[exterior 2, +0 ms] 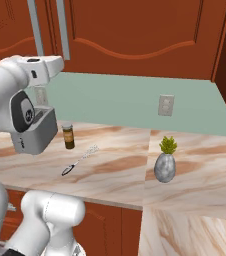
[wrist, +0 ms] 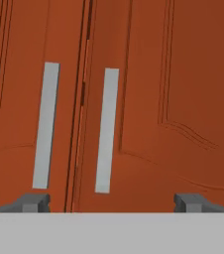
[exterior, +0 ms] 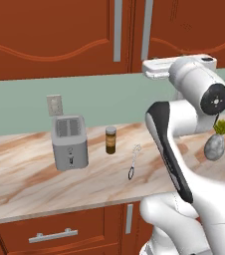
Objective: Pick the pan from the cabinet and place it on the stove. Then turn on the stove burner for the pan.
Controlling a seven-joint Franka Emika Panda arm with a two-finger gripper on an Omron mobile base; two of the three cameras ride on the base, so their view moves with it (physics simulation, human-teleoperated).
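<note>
White arm raised, empty gripper [wrist: 112,201] spread wide, seemingly near closed cabinet [wrist: 148,99] handles.

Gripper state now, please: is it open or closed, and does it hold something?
Gripper: open, fingers wide apart, holding nothing; it faces the closed cabinet doors and their two grey handles.

Home kitchen, rendered. Marble-look worktop [exterior: 30,184] runs along a pale green backsplash [exterior: 20,104] and turns a corner on the right. Reddish wood wall cabinet [exterior: 50,35] above with grey bar handles [wrist: 107,130], base drawer [exterior: 50,231] below. On the worktop: toaster [exterior: 70,142], spice jar [exterior: 111,139], whisk [exterior: 134,162], small potted plant [exterior 2: 165,161]. Wall outlet [exterior 2: 166,105].
</note>
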